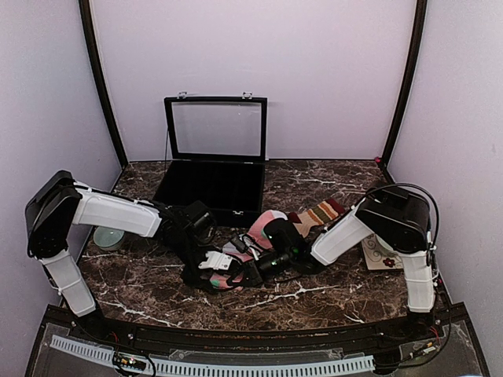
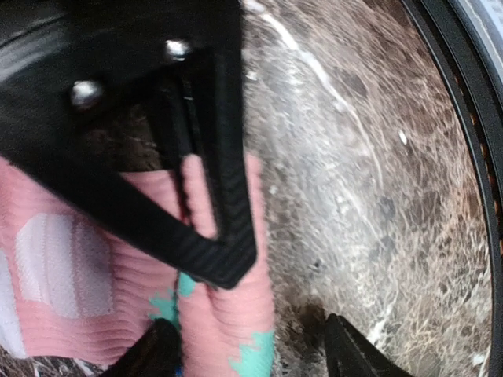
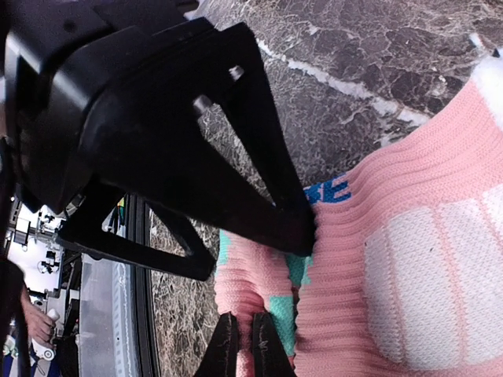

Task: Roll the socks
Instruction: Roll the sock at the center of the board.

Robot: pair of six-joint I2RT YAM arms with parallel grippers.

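Observation:
The pink sock (image 1: 263, 225) with mint-teal patches lies bunched at the middle of the marble table, between both grippers. My right gripper (image 3: 245, 351) is shut on a thin raised fold of this pink sock (image 3: 369, 236). My left gripper (image 2: 255, 357) stands open astride the same fold of the pink sock (image 2: 228, 330): its left finger touches the fabric and its right finger is off it, over bare marble. The right gripper's finger (image 2: 216, 236) crosses that view. The tan striped sock (image 1: 321, 213) lies flat behind the right arm, untouched.
A black case (image 1: 214, 187) with its glass lid raised stands at the back centre. A pale green bowl (image 1: 108, 237) sits by the left arm and a white flowered card (image 1: 383, 253) by the right arm. The table's front edge (image 3: 141, 259) runs close by.

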